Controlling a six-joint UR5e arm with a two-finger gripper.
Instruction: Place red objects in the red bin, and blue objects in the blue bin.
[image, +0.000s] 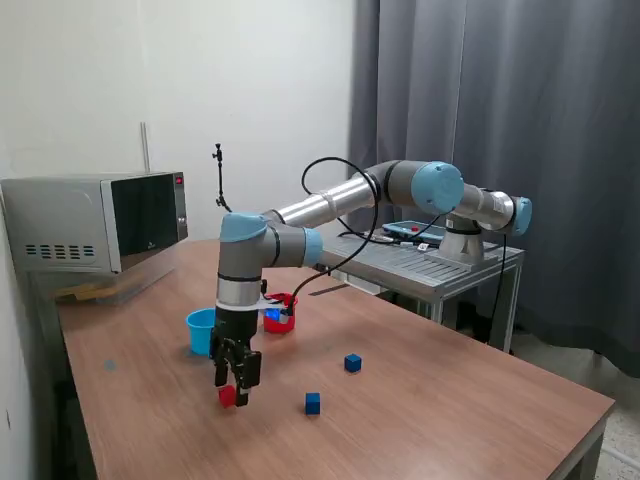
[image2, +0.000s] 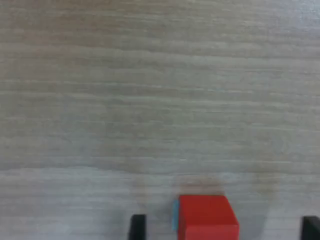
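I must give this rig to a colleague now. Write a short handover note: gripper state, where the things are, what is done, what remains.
Gripper: open, lowered around a red cube on the table, not yet closed on it.
Blue cup and red cup stand behind the gripper.
Two blue cubes lie loose on the table.
Done: cannot tell; cup contents are unclear.
Left: grasp this red cube, drop it in the red cup; both blue cubes into the blue cup.

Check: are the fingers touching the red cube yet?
Apart. The wrist view shows bare table between the red cube and each of the fingers.

Wood table (image: 450, 400): microwave (image: 95, 220), blue cup (image: 201, 331), red cup (image: 281, 314), red cube (image: 228, 396), 2 blue cubes (image: 352, 363).
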